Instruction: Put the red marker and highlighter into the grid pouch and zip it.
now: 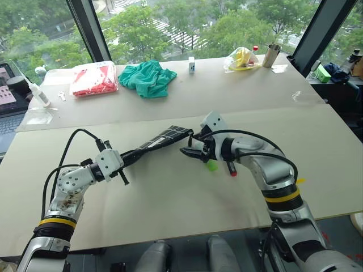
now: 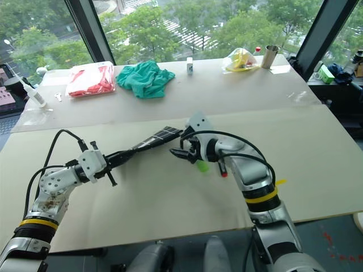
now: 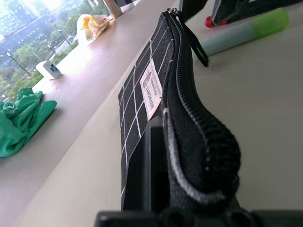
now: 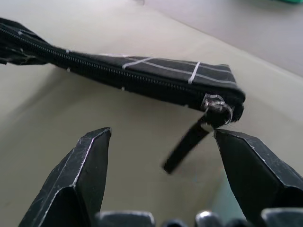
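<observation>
I see the left gripper [image 1: 129,159] clenched on the near end of the grid pouch [image 1: 164,139], holding it off the table [image 1: 170,198]. Right gripper [image 1: 190,152] released, jaws spread, just beside the pouch's far end by the zipper strap [image 4: 185,146]. Highlighter [image 1: 211,165] and red marker [image 1: 232,169] lie on the table just beyond the pouch.

Far table: red-and-white packet [image 1: 94,79], green cloth [image 1: 148,79], small white box [image 1: 191,64], yellow bag [image 1: 242,59], metal cup [image 1: 271,55].
</observation>
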You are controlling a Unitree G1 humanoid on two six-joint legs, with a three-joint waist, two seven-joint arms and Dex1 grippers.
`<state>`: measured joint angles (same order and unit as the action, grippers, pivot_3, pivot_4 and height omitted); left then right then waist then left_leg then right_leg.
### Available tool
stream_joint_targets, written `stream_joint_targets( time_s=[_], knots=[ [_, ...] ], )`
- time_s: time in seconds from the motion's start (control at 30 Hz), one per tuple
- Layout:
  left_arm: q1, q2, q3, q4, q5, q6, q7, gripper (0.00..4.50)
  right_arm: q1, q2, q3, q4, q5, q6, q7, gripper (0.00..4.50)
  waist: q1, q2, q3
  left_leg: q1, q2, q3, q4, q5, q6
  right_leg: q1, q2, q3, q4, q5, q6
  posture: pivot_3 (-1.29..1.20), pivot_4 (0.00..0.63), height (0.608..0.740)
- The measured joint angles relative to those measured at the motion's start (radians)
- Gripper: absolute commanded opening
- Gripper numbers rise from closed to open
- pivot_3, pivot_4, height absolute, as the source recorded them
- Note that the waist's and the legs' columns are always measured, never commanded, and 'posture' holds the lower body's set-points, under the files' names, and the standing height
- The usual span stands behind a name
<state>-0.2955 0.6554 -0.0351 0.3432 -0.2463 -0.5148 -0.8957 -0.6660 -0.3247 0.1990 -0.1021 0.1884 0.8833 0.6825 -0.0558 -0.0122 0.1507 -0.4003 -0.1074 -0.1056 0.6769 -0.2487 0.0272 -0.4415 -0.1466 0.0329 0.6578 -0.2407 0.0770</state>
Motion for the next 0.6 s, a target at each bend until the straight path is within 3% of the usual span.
stream_joint_targets(
  time_s=[0.4,0.5,0.6],
  knots=[
    [0.019,-0.030,0.017,-0.048,0.009,0.036,0.003,0.00,-0.047,0.017,0.059,0.150,-0.049,-0.072,-0.042,3.86,0.010,0.000,0.000,0.000,0.000,0.000,0.000,0.000,0.000,0.000,0.000,0.000,0.000,0.000,0.000,0.00,0.150,0.740],
    [0.022,-0.034,0.017,-0.053,0.011,0.038,0.005,0.00,-0.056,0.016,0.060,0.155,-0.049,-0.081,-0.037,3.19,0.010,0.000,0.000,0.000,0.000,0.000,0.000,0.000,0.000,0.000,0.000,0.000,0.000,0.000,0.000,0.00,0.150,0.740],
    [0.022,-0.036,0.017,-0.058,0.013,0.039,0.009,0.00,-0.062,0.023,0.063,0.164,-0.049,-0.095,-0.034,2.20,0.010,0.000,0.000,0.000,0.000,0.000,0.000,0.000,0.000,0.000,0.000,0.000,0.000,0.000,0.000,0.00,0.150,0.740]
  ],
)
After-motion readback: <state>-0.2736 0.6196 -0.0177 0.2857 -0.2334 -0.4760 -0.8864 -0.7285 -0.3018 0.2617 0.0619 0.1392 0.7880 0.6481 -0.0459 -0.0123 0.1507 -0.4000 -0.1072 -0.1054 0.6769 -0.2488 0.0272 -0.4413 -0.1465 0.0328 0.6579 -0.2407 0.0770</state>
